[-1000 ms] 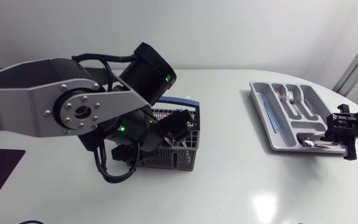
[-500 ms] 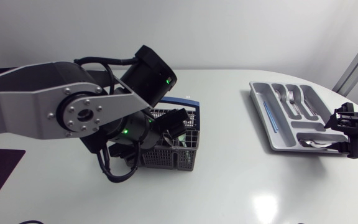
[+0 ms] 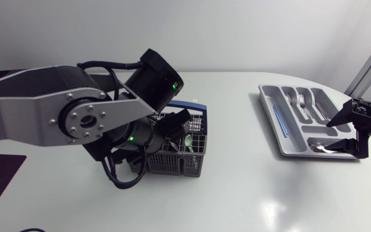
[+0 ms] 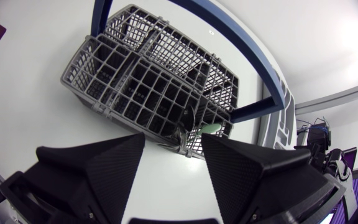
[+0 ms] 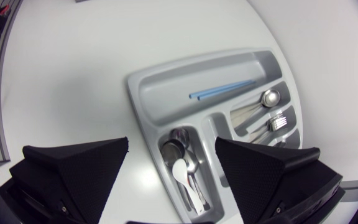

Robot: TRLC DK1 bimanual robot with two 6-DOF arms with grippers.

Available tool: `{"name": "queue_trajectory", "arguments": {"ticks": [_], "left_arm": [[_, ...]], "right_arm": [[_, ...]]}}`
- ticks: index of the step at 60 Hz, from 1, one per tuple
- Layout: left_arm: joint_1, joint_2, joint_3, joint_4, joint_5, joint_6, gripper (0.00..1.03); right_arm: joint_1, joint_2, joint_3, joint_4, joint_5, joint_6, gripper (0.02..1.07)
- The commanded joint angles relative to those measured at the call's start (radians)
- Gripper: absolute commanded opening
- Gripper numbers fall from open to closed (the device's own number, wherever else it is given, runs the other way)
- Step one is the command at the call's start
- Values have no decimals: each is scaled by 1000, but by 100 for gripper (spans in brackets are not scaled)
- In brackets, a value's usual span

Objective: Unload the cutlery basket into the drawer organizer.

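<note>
Head view:
- Left arm [image 3: 57,109], silver-grey links and black joints, in from the left and bent over the basket [image 3: 189,164].
- Basket: boxy grey plastic lattice with an arched blue handle [image 3: 197,103], standing mid-table on the glossy white table [image 3: 237,193].
- Left gripper [image 3: 174,125], matte black wedges, just above the basket's top. Finger spread hard to read from here.
- Pale green piece [image 3: 187,138] poking up inside the basket.
- Tray [image 3: 266,103] well apart to the right: smooth grey moulded plastic, with long slots and two short cross slots.
- Thin blue chopsticks [image 3: 280,119] in the outer long slot, shiny metal forks [image 3: 301,103] in the middle ones.
- Right gripper [image 3: 342,133] at the tray's outer corner, fingers spread, nothing held.

Left wrist view:
- Left gripper [image 4: 173,168] wide apart and empty, ribbed inner pads.
- Basket [image 4: 135,74] ahead of the fingers, square-celled grid walls, handle [image 4: 235,43] a flat blue band.
- Green piece [image 4: 213,127], rounded, in a corner cell nearest the fingers.

Right wrist view:
- Right gripper [image 5: 169,171] spread wide, nothing between the fingers.
- Tray [image 5: 138,99] under and ahead of it.
- Spoons [image 5: 182,146] in one short slot: polished metal bowls plus one white plastic.
- Chopsticks [image 5: 222,90] alone in their slot.
- Forks [image 5: 278,121] further on.
</note>
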Motion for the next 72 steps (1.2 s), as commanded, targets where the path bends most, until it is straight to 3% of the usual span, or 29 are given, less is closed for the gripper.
{"name": "queue_trajectory", "arguments": {"ticks": [1,7,14,39,72], "left_arm": [[-4,-15,-24,0,-13,-48,60],[-1,-15,-24,-4,-11,-66,58],[10,-14,-27,-12,-11,-114,47],[27,31,-23,0,54,-153,47],[70,80,-33,69,142,-137,42]], "right_arm": [[41,-62,-41,-33,-31,101,103],[89,-121,-67,-36,-73,194,103],[158,-191,-101,-36,-113,337,103],[530,-467,-279,47,-114,730,102],[768,-500,-320,122,-51,906,102]]}}
